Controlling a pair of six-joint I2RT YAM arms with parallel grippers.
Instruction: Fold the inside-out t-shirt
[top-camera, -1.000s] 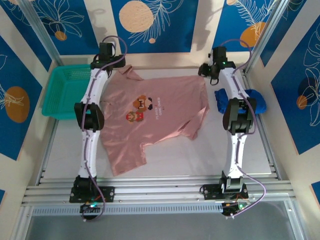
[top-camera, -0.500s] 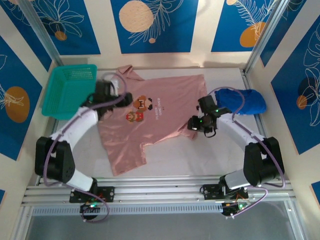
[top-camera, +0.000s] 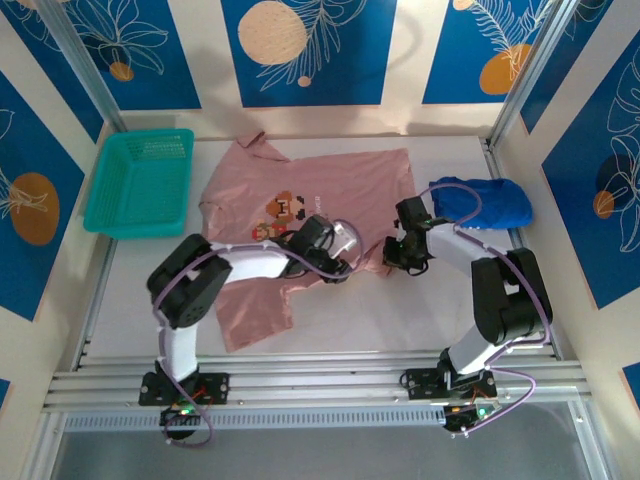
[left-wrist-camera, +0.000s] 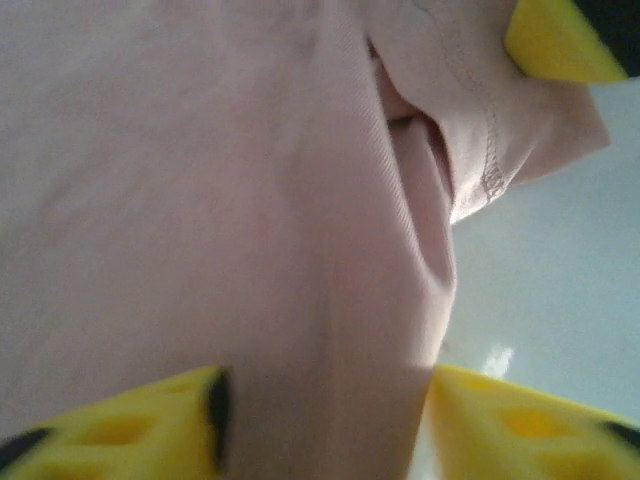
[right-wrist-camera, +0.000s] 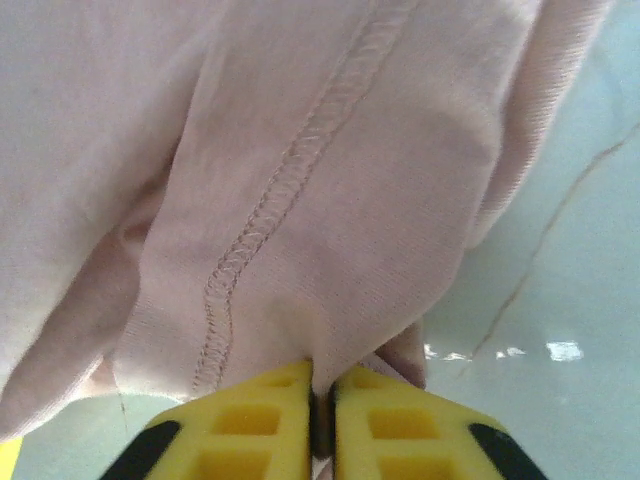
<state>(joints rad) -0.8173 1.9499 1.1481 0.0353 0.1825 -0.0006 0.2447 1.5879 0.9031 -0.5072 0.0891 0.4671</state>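
Note:
The inside-out t-shirt (top-camera: 350, 180), salmon pink with a small pixel print, lies spread flat across the table's middle. My left gripper (top-camera: 345, 250) sits low on the shirt's right side below the sleeve. In the left wrist view, the left gripper (left-wrist-camera: 325, 400) is open with a raised fold of the t-shirt (left-wrist-camera: 200, 200) between its yellow fingers (left-wrist-camera: 120, 430). My right gripper (top-camera: 392, 258) is at the tip of the shirt's right sleeve. In the right wrist view, the right gripper (right-wrist-camera: 322, 385) is shut on the hemmed sleeve edge of the t-shirt (right-wrist-camera: 330, 200).
A teal basket (top-camera: 105, 200) stands at the back left of the table. A royal-blue garment (top-camera: 490, 200) lies bunched at the right, close behind my right arm. Bare white table (top-camera: 400, 310) lies in front of the shirt.
Both arms swung in from the table's back and sides to the shirt's right sleeve area. The right gripper closed on the sleeve edge. The left gripper's jaws narrowed around a fold.

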